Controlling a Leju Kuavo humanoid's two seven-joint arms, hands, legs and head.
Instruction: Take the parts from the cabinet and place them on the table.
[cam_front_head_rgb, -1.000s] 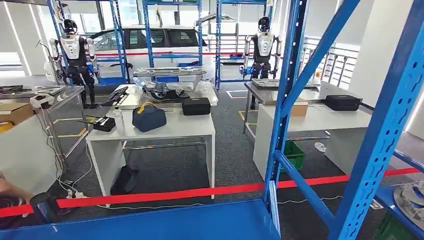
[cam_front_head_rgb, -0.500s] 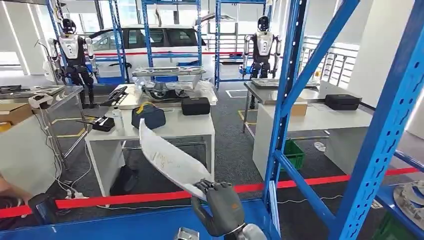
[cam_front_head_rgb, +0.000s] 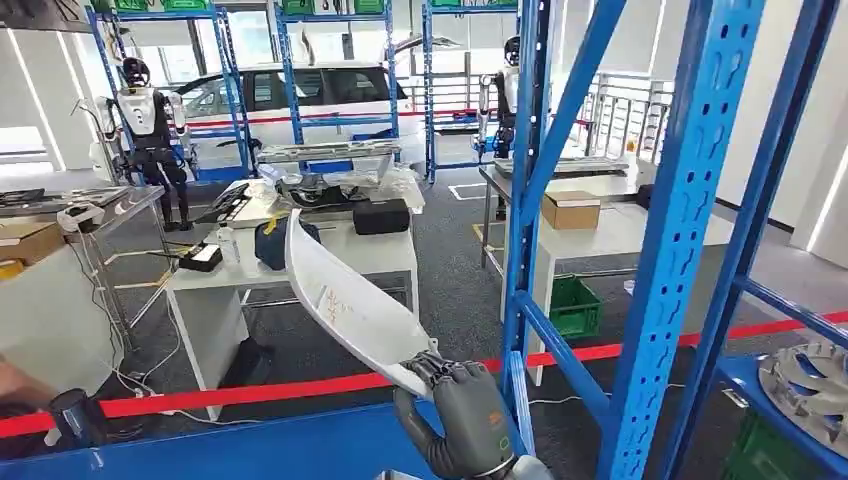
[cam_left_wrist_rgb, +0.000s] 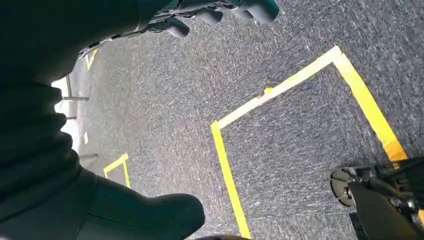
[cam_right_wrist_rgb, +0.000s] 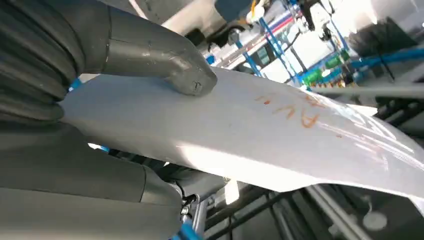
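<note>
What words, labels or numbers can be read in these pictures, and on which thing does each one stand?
Orange handwriting on the white curved part, held by the right hand: a few strokes, perhaps letters, too smeared to read.
The same marks in the head view: too small to read.
Cardboard box on the far table: no legible print.
No other text can be read.
</note>
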